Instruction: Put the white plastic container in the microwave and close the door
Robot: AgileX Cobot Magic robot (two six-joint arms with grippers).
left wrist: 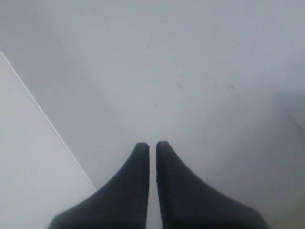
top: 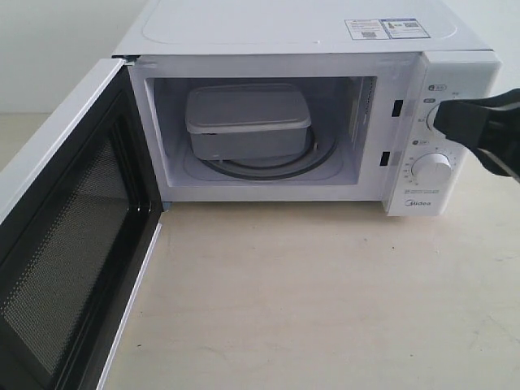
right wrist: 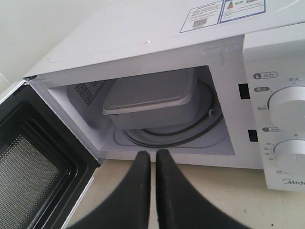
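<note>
Nearest to you in the exterior view, the door (top: 53, 134) stands swung wide open on its left-side hinge. Its outer shell is smooth white. Its inner face is a glossy black stepped frame around a fine black mesh screen (top: 57, 264).

Beyond the door lies the bench (top: 309, 301), a flat, pale surface with a faint wood grain.

The right hand (right wrist: 153, 153) hangs at the right edge of the exterior view, in front of the control panel, where it covers part of the upper dial. Its two matte black, tapered fingers (right wrist: 136, 191) are clenched together with only a hairline slit between them and nothing in their grip.

The left hand (left wrist: 152, 145) appears only in its own wrist view. Its black fingers (left wrist: 126, 195) are likewise pressed almost together, gripping nothing, over a plain smooth white surface that you cannot identify.

The microwave (top: 244, 32) sits on the bench as a boxy white casing. On its panel you can see the lower dial (top: 431, 169), a round white knob, above the maker's logo.

Inside the white-walled cavity, the white plastic container (top: 248, 122) rests upright on the glass turntable (top: 318, 156), left of centre. It is rectangular with rounded corners, translucent walls and a flat rimmed lid that overhangs the body. The turntable's curved rim shows around its base.

Farthest back, two printed stickers (top: 386, 28) lie flat on the casing top.
</note>
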